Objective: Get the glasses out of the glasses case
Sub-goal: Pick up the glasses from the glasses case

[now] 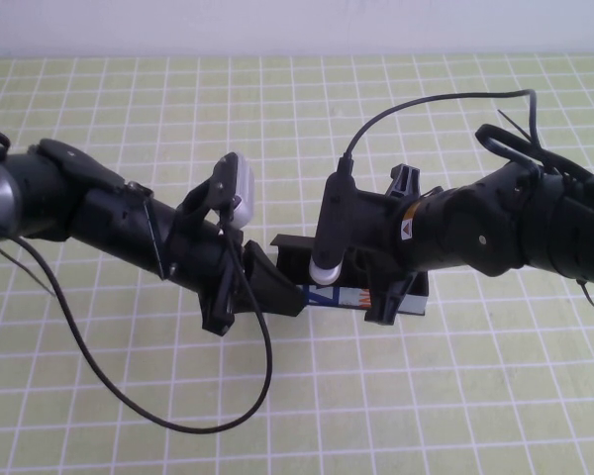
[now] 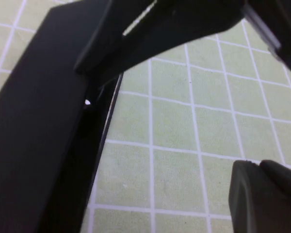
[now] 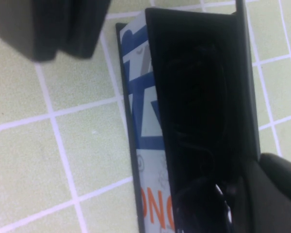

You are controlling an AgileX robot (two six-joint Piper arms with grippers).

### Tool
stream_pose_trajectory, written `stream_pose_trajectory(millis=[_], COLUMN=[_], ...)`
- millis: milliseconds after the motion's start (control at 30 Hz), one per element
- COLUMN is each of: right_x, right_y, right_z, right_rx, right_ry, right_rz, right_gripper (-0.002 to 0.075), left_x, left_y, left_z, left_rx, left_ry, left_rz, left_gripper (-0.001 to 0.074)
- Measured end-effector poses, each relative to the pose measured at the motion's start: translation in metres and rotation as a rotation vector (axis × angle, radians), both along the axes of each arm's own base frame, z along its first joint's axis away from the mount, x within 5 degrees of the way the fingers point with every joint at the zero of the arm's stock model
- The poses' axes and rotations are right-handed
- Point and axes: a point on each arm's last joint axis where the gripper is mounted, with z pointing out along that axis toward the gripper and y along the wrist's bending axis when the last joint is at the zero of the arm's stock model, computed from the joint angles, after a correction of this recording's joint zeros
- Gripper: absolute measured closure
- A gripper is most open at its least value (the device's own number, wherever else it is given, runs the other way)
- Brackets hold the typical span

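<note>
High view shows the green gridded worktop (image 1: 297,396) with the glasses case (image 1: 356,287) at its middle, well away from every edge, lid up. Both arms meet over it: the left gripper (image 1: 267,282) at the case's left end, jaws apart around the lid; the right gripper (image 1: 391,287) straddling the right end, jaws spread. The glasses (image 3: 199,145) lie inside, so lifting comes next: close on the frame.

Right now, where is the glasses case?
The glasses case sits mid-table in the high view, lid open, with the left pincer at its left end and the right pincer over it.
</note>
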Motion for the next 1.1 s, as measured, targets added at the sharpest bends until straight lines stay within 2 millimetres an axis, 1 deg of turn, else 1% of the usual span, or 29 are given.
stream_pose_trajectory(millis=[233, 400, 467, 700, 900, 1100], right_x=[0.0, 0.0, 0.0, 0.0, 0.0, 0.0], right_y=[0.0, 0.001, 0.001, 0.001, 0.001, 0.001], right_z=[0.0, 0.0, 0.0, 0.0, 0.0, 0.0], right_rx=[0.008, 0.015, 0.019, 0.025, 0.027, 0.037], right_ry=[0.005, 0.008, 0.009, 0.013, 0.012, 0.019], right_rz=[-0.006, -0.01, -0.012, -0.016, -0.017, -0.024], right_gripper=[0.0729, 0.0729, 0.073, 0.073, 0.073, 0.073], left_x=[0.009, 0.015, 0.018, 0.034, 0.039, 0.043], left_y=[-0.003, -0.004, -0.002, 0.014, 0.015, 0.018], left_z=[-0.012, -0.024, -0.026, -0.032, -0.046, -0.056], left_rx=[-0.035, -0.044, -0.06, -0.122, -0.136, -0.133], left_ry=[-0.014, -0.015, -0.024, -0.04, -0.031, -0.021], left_rz=[0.044, 0.072, 0.087, 0.191, 0.209, 0.246], left_gripper=[0.0739, 0.0739, 0.0739, 0.0739, 0.0739, 0.0739])
